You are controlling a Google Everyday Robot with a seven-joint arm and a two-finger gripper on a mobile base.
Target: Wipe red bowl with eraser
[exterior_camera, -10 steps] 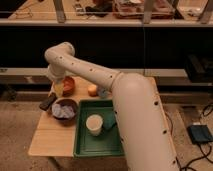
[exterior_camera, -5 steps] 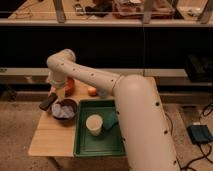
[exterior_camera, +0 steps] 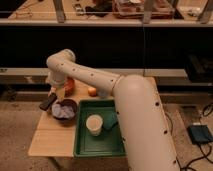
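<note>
Found the hand (exterior_camera: 59,93) open, well above the tabletop (exterior_camera: 52,140) at the red bowl's (exterior_camera: 70,86) camera-left side, with the eraser (exterior_camera: 48,102) lying flat just beside it, long axis slanting near-left to far-right, next to the maroon bowl (exterior_camera: 65,111).

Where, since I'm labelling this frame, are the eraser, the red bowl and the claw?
eraser (exterior_camera: 47,102), camera view, middle of its top face.
red bowl (exterior_camera: 70,86), camera view, its visible rim.
claw (exterior_camera: 60,93), camera view, between fingertips, beside the red bowl.
</note>
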